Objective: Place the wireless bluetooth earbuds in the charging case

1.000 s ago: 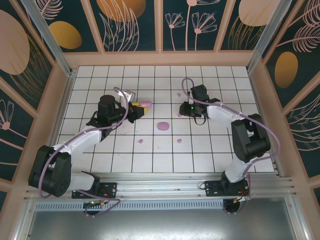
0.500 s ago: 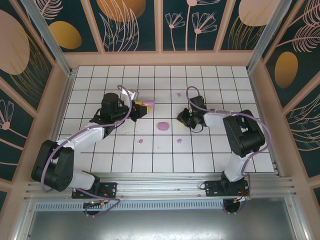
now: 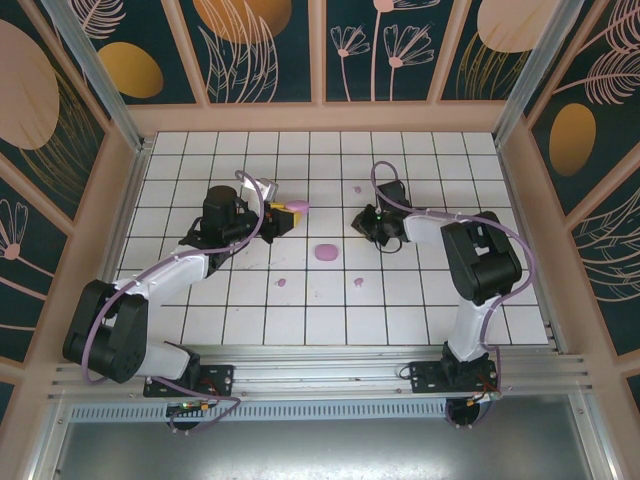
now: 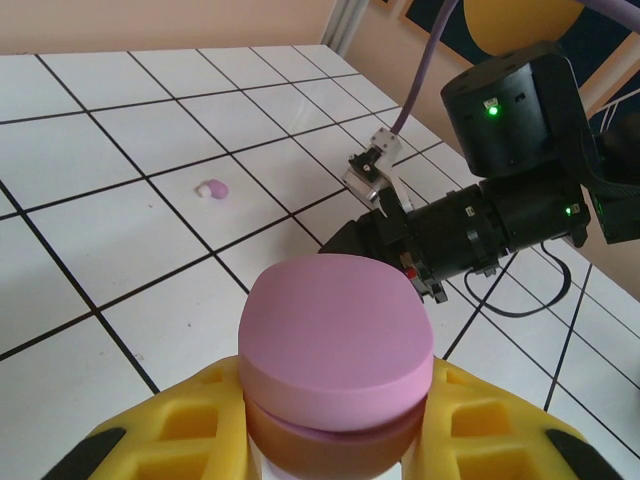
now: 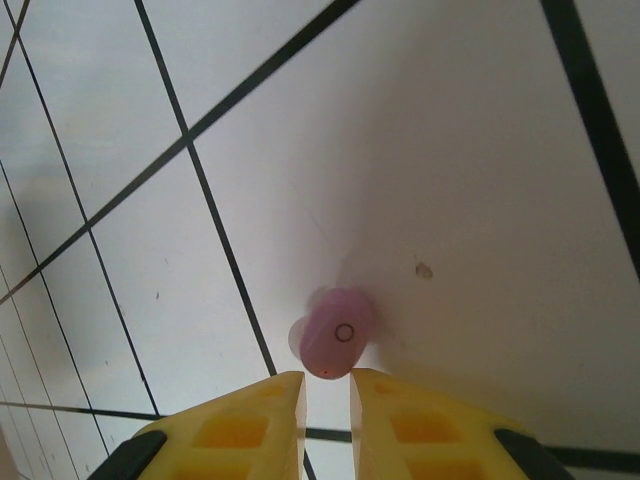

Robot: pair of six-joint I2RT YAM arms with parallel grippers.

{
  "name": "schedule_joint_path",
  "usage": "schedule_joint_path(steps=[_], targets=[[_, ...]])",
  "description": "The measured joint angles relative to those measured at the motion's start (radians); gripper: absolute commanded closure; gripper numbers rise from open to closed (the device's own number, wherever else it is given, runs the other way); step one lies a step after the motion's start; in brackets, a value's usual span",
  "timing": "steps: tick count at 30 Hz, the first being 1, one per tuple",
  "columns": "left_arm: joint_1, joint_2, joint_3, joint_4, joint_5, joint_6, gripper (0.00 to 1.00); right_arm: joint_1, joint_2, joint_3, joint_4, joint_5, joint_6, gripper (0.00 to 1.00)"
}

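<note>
My left gripper [image 3: 272,217] is shut on a lilac oval charging case [image 3: 292,209]; the closed case [image 4: 335,345] fills the near part of the left wrist view between the yellow fingers [image 4: 175,440]. A second case [image 3: 325,252] lies on the tiles at mid-floor. My right gripper [image 3: 365,222] is low over the floor, its fingers [image 5: 255,420] closed to a narrow slit. A tiny lilac earbud [image 5: 335,345], blurred, lies on the tile just beyond the tips and touches them. Other earbuds lie at the back [image 3: 357,188], front left [image 3: 281,282] and front right [image 3: 359,282].
The white tiled floor [image 3: 420,300] is walled by wooden frames with dark floral panels [image 3: 265,50]. The right arm [image 4: 500,200] with its purple cable reaches across in the left wrist view, near the back earbud [image 4: 212,189].
The right arm has rotated its wrist and brought its gripper down and leftward to the floor by an earbud. The left gripper shifted slightly sideways with the case, then held still.
</note>
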Motion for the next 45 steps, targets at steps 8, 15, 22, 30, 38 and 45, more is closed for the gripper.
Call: schedule_joint_path(steps=[8,15,22,30,38,45], targets=[[0.000,0.000,0.000,0.000,0.000,0.009,1.00,-0.008,0.016,0.019,-0.025,0.014,0.003,0.72],[0.000,0.000,0.000,0.000,-0.001,0.016,1.00,-0.008,0.028,0.060,-0.065,0.038,-0.010,0.69],[0.000,0.000,0.000,0.000,-0.007,0.017,1.00,-0.008,0.045,0.127,-0.129,0.052,-0.067,0.68],[0.000,-0.001,0.000,-0.001,-0.008,0.017,1.00,-0.008,0.102,0.200,-0.207,0.061,-0.131,0.69],[0.000,-0.008,-0.002,-0.001,-0.011,0.021,1.00,-0.004,0.123,0.236,-0.251,0.067,-0.162,0.73],[0.000,-0.009,-0.005,-0.005,-0.018,0.027,1.00,0.006,0.134,0.267,-0.294,0.089,-0.187,0.74]])
